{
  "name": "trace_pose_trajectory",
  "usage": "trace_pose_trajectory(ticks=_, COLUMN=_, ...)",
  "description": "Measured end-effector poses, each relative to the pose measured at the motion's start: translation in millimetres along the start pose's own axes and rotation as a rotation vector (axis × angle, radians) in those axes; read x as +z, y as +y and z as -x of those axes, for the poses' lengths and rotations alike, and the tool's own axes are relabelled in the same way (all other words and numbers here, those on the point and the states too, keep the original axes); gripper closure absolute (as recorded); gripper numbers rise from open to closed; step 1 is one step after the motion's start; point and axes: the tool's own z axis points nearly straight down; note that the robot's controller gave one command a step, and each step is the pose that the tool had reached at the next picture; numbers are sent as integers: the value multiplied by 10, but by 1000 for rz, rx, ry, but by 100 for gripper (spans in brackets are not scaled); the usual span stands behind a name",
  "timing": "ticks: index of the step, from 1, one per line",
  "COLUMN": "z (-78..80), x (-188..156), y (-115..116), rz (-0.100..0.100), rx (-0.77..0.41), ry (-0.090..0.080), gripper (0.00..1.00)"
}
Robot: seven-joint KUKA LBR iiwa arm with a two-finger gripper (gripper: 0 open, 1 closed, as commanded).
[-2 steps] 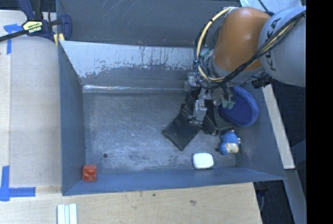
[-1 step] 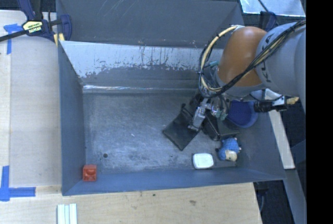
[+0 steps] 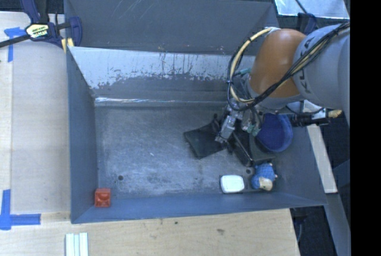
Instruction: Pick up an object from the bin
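Note:
My gripper (image 3: 228, 128) hangs low over the right half of the bin, just above the right end of a flat black piece (image 3: 201, 141) that lies on the floor. A thin black bar (image 3: 243, 151) runs from under the gripper toward the front right. Right of the gripper sits a round blue cup (image 3: 276, 133), close against the bin's right wall.
A white rounded block (image 3: 232, 184) and a small blue and yellow toy (image 3: 263, 177) lie at the front right. A small red block (image 3: 102, 197) sits in the front left corner. The arm with its orange cover and cables reaches in over the right wall.

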Motion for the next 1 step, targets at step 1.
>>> trace_pose_trajectory(ticks=1, z=-42, x=-1357, y=57, rz=-2, rx=-6, ry=4, gripper=100)
